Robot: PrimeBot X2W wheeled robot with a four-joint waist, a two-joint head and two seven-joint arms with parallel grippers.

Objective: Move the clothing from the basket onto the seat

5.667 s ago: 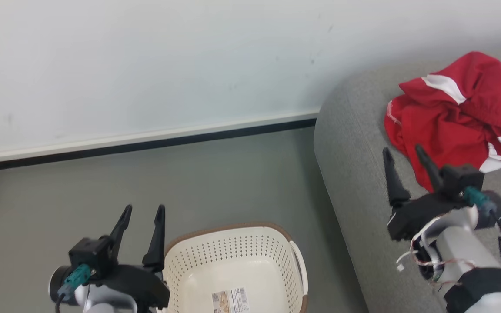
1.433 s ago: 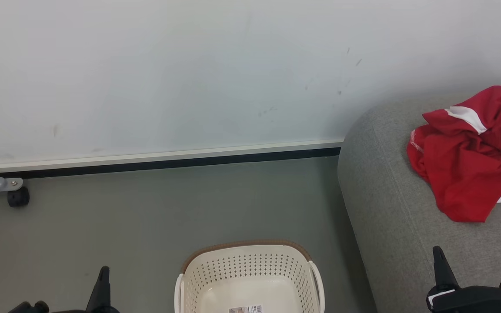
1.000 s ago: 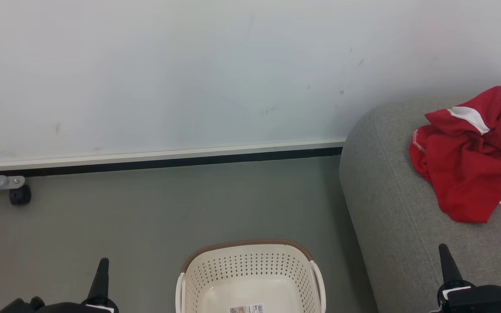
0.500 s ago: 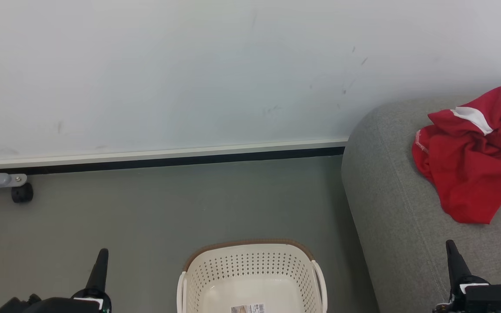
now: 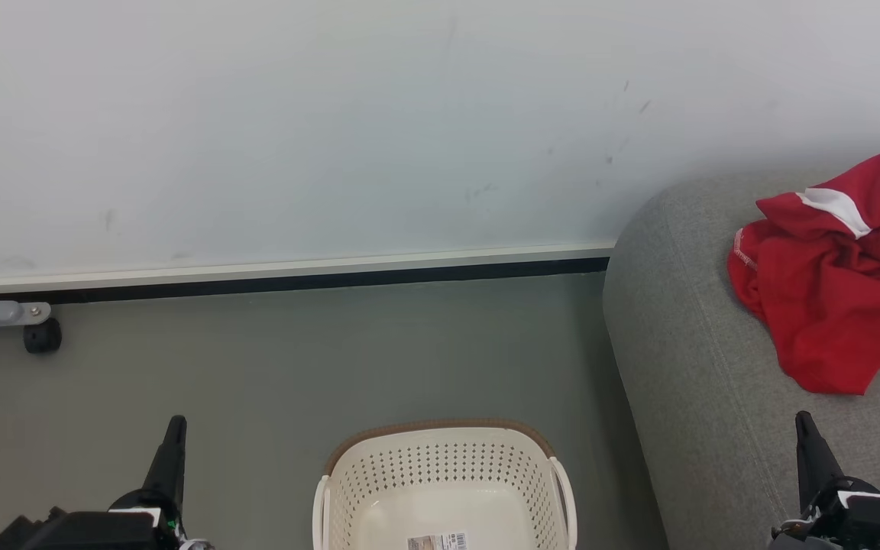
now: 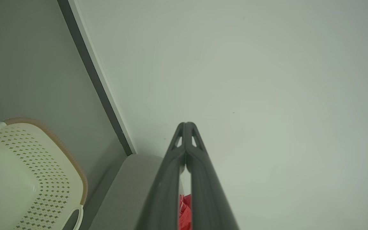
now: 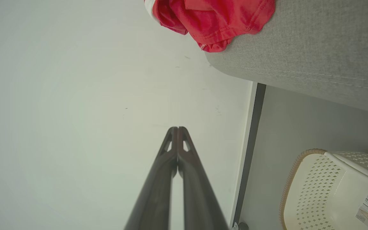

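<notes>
The red clothing (image 5: 837,275) with white trim lies crumpled on the grey seat (image 5: 684,367) at the right; it also shows as red clothing (image 7: 212,19) on the seat (image 7: 315,54) in the right wrist view. The cream basket (image 5: 444,489) stands on the floor at bottom centre, holding nothing but a label on its bottom. My left gripper (image 5: 173,435) is shut and empty at the lower left, left of the basket. My right gripper (image 5: 805,431) is shut and empty at the lower right, over the seat's front part, below the clothing. Both grippers' fingertips meet, left gripper (image 6: 186,124), right gripper (image 7: 177,129).
A white wall with a dark skirting strip (image 5: 318,279) runs behind the grey floor (image 5: 295,359). A grey leg with a black caster (image 5: 41,336) stands at the far left by the wall. The basket (image 6: 27,172) sits close beside the seat's rounded end.
Both grippers have moved lower in the head view, tips now together. The view has drifted slightly, so the basket and seat sit a touch to the right.
</notes>
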